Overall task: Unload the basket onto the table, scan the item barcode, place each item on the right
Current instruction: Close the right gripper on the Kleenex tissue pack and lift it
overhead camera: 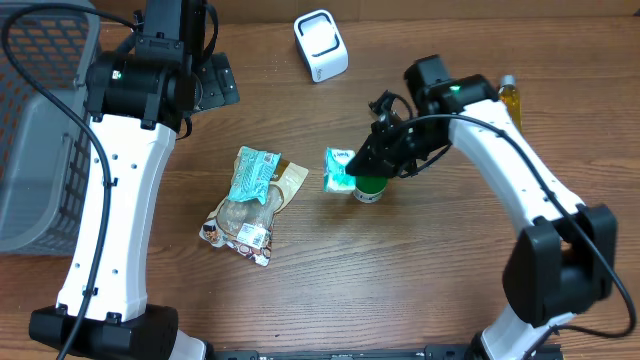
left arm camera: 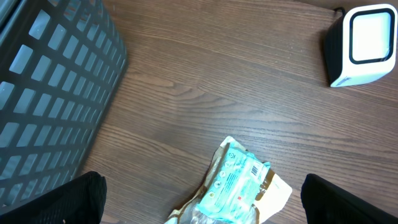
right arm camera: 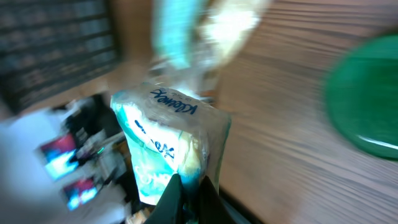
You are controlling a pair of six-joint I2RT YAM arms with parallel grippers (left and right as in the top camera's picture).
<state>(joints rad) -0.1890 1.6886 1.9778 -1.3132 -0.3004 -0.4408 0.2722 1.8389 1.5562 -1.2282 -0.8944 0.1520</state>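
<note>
The tissue pack (overhead camera: 339, 170) hangs above the middle of the table (overhead camera: 420, 290), just beside a green-capped bottle (overhead camera: 370, 189). My right gripper (overhead camera: 378, 156) has it: in the right wrist view the fingers are pressed together on the pack's lower edge, pinching the wrapper with the blue lettering facing the camera. That view is blurred, but the pack is clear of the wood. I see no barcode on the faces shown.

The white scanner (overhead camera: 320, 45) stands well apart, toward the far edge, its window facing up. So I judge the grasp as made and the rest as open: carry the pack over, turn the code toward the window, and get a read.

A snack bag (overhead camera: 250, 200) lies left of the pack, untouched. My left gripper (overhead camera: 214, 84) hangs above the table near the basket (overhead camera: 40, 120), fingers spread wide, holding nothing.
</note>
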